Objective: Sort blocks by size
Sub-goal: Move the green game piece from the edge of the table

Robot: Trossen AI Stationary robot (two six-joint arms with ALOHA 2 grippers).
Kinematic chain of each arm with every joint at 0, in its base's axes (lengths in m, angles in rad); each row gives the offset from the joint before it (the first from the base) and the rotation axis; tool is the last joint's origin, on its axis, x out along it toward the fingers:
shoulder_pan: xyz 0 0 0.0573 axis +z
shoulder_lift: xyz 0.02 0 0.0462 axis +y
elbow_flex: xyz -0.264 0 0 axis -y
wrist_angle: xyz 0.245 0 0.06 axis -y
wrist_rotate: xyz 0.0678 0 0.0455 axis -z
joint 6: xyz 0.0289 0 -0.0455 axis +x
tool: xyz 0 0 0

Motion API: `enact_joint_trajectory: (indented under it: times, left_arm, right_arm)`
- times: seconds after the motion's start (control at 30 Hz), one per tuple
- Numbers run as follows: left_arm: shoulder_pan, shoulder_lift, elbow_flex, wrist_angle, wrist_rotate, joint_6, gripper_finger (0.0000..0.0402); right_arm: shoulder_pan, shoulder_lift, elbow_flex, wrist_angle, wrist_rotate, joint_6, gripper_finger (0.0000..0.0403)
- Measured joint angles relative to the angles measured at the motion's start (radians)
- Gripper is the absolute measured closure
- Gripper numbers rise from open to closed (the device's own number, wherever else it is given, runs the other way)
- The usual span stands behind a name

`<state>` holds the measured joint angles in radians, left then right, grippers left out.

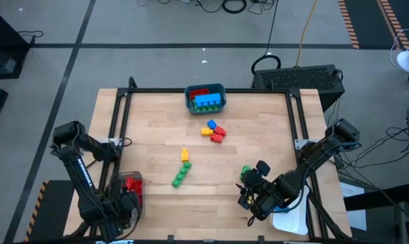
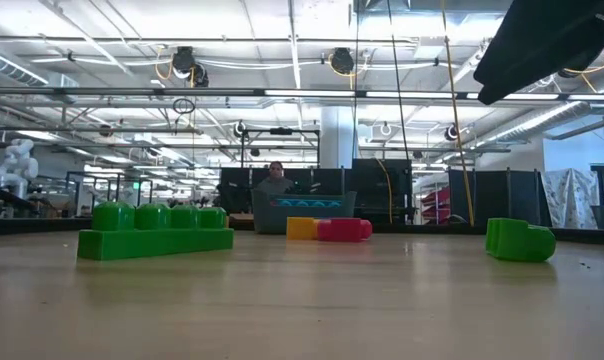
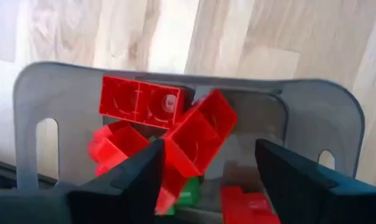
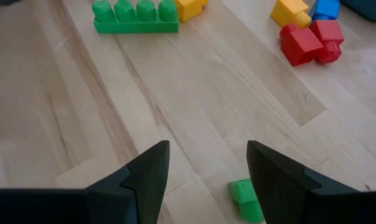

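Note:
A grey bin (image 3: 63, 81) at the table's near left holds several red blocks (image 3: 141, 102). My left gripper (image 3: 210, 149) hangs open over it, pointing down, with a tilted red block (image 3: 197, 137) between its fingers. My right gripper (image 4: 208, 149) stands open at the near right, slanting down over a small green block (image 4: 245, 199) that lies on the table, touching nothing. A long green block (image 1: 181, 175) and a yellow block (image 1: 185, 155) lie mid-table. Yellow, blue and red blocks (image 1: 214, 130) cluster farther back. My left gripper has one finger (image 3: 144, 174) right beside the lower edge of the tilted red block (image 3: 175, 162); whether they touch, I cannot tell. The other finger stands clear of it. The block leans on the red blocks under it in the bin.
A teal bin (image 1: 205, 98) with blue and red blocks sits at the far edge. A white tray (image 1: 289, 220) lies at the near right corner under my right arm. A black frame (image 1: 123, 115) runs along the table's edges. Bare wood lies between the block groups.

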<state>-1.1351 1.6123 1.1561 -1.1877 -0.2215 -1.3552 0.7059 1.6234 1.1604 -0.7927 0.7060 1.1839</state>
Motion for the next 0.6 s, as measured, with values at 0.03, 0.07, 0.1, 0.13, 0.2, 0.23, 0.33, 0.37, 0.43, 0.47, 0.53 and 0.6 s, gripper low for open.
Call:
enact_joint_trajectory:
  times: [0.03,0.07,0.1,0.13,0.2,0.23,0.33,0.37,0.43,0.47,0.53,0.6]
  left_arm:
    - [0.0,0.0,0.0,-0.007,-0.012,0.0,0.0137]
    - [0.003,0.0,0.0,-0.016,-0.022,0.0,0.0127]
    - [0.009,0.0,0.0,-0.032,-0.035,-0.001,0.0118]
    - [0.019,0.0,0.0,-0.059,-0.049,-0.009,0.0111]
    - [0.046,0.0,0.0,-0.118,-0.083,-0.024,0.0101]
    - [0.061,0.0,0.0,-0.133,-0.104,-0.024,0.0099]
    - [0.117,-0.001,0.0,-0.16,-0.175,0.019,0.0097]
    - [0.139,-0.002,0.0,-0.153,-0.199,0.049,0.0097]
    - [0.191,-0.004,0.0,-0.142,-0.237,0.112,0.0097]
    - [0.219,-0.005,0.0,-0.131,-0.256,0.149,0.0097]
    - [0.276,-0.005,0.0,-0.095,-0.278,0.238,0.0097]
    - [0.337,-0.005,0.0,-0.055,-0.284,0.331,0.0097]
  right_arm:
    - [0.0,0.0,0.0,-0.002,0.001,-0.006,0.0202]
    - [-0.003,0.0,0.0,-0.004,0.001,-0.016,0.0202]
    - [-0.008,0.0,0.0,-0.004,0.001,-0.026,0.0202]
    - [-0.014,0.0,0.0,-0.005,0.004,-0.037,0.0202]
    - [-0.031,0.0,0.0,-0.011,0.02,-0.058,0.0202]
    - [-0.042,0.0,0.0,-0.014,0.028,-0.069,0.0202]
    - [-0.084,0.0,-0.011,-0.012,0.031,-0.106,0.0202]
    - [-0.099,0.0,-0.02,-0.011,0.031,-0.115,0.0202]
    - [-0.13,0.0,-0.041,-0.007,0.024,-0.13,0.0202]
    - [-0.145,0.0,-0.055,-0.003,0.02,-0.133,0.0202]
    - [-0.176,0.0,-0.083,-0.002,-0.009,-0.134,0.0202]
    - [-0.201,0.0,-0.113,0.014,-0.034,-0.136,0.0202]
